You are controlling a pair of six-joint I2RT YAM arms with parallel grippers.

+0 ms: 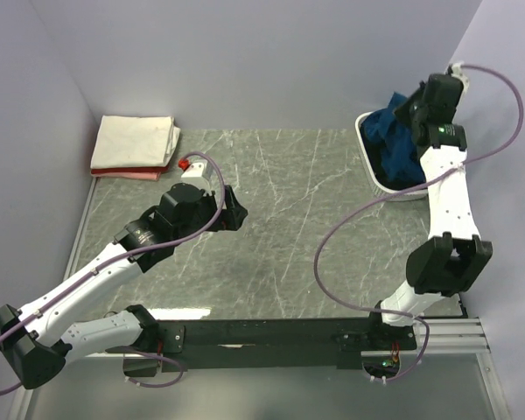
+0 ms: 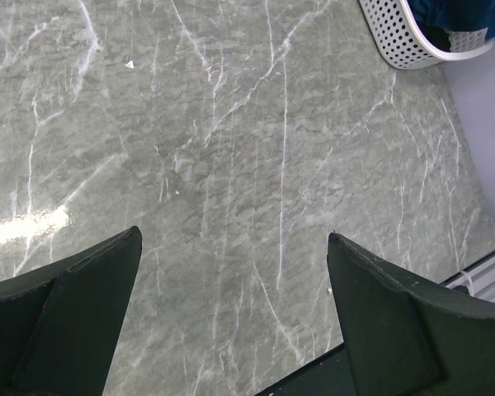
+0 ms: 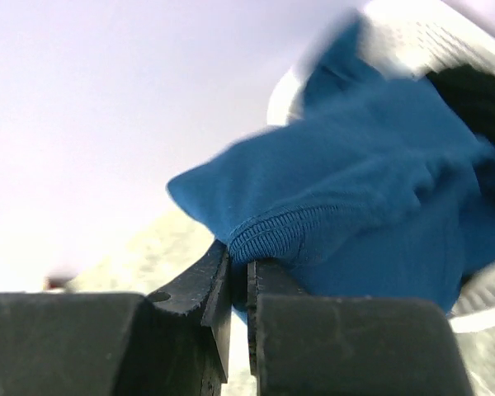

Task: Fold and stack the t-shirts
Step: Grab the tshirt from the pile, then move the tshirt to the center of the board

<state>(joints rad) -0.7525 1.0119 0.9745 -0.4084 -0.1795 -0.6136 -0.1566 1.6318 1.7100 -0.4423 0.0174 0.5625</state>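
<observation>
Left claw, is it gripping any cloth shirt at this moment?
No, the left claw hangs above the grey marbled tabletop with its jaws wide apart and nothing between them.

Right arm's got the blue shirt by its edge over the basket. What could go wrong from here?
1. The right gripper pinches only the ribbed edge of the blue shirt; that thin bite could slip as more cloth hangs from it.
2. Much of the shirt lies in the basket, so pulling may drag or tip it.
3. A black garment sits beside the blue one in there and might come along.
</observation>
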